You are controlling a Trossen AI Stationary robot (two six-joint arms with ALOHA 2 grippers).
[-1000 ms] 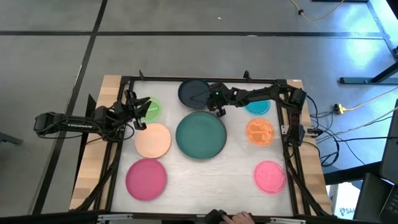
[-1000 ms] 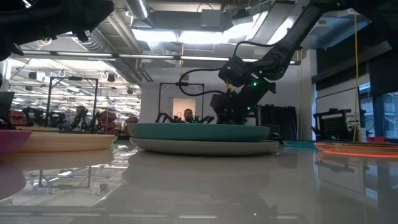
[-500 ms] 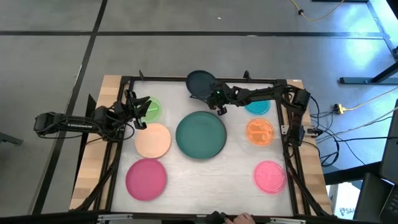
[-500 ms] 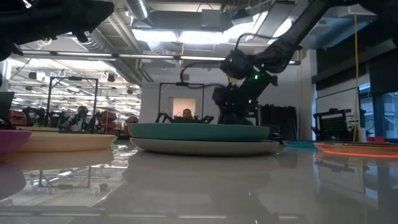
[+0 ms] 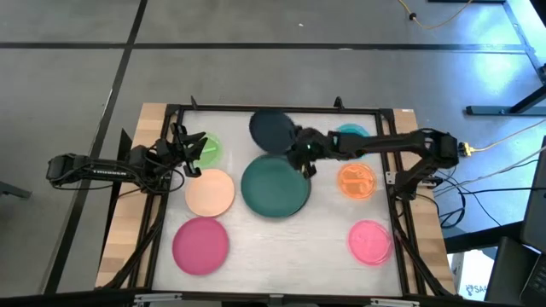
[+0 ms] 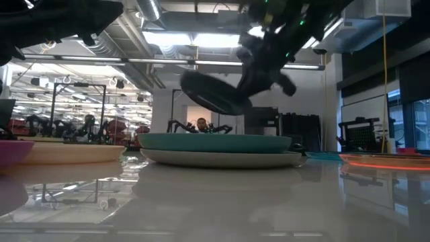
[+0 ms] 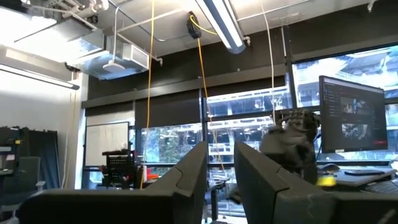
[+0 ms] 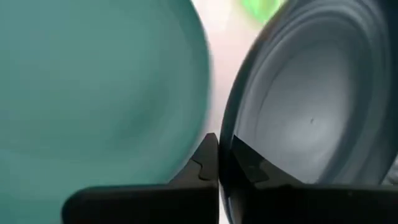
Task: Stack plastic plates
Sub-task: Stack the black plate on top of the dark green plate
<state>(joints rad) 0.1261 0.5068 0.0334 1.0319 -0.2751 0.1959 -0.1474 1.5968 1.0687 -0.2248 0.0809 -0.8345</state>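
Observation:
My right gripper [image 5: 299,155] is shut on a medium black plate [image 5: 271,130] and holds it in the air over the far rim of the large dark green plate [image 5: 275,186]. The dark green plate lies on a grey plate [image 6: 222,158]. On the table lie the peach [image 5: 210,192], magenta [image 5: 200,246], small green [image 5: 206,151], teal [image 5: 351,136], orange [image 5: 357,181] and pink [image 5: 370,240] plates. My left gripper [image 5: 189,159] waits beside the small green plate, its fingers [image 7: 193,180] a narrow gap apart, holding nothing. My right gripper pinches the black plate's rim [image 8: 225,155] between its two fingers, one on the plate's hollow face [image 8: 311,118] and one on its underside. The fingers come from the table's right side. The plate [image 6: 211,94] is lifted clear and tilted, its free edge higher.
A dark frame [image 5: 281,108] runs round the white table top. Bare table shows between the magenta and pink plates near the front edge [image 5: 290,251]. A person shows far off in the room behind the table [image 6: 201,124].
My right gripper has risen with the black plate and come toward the dark green plate. The black plate, low at the table's far edge a second ago, now hangs tilted and clear above the dark green plate's far rim.

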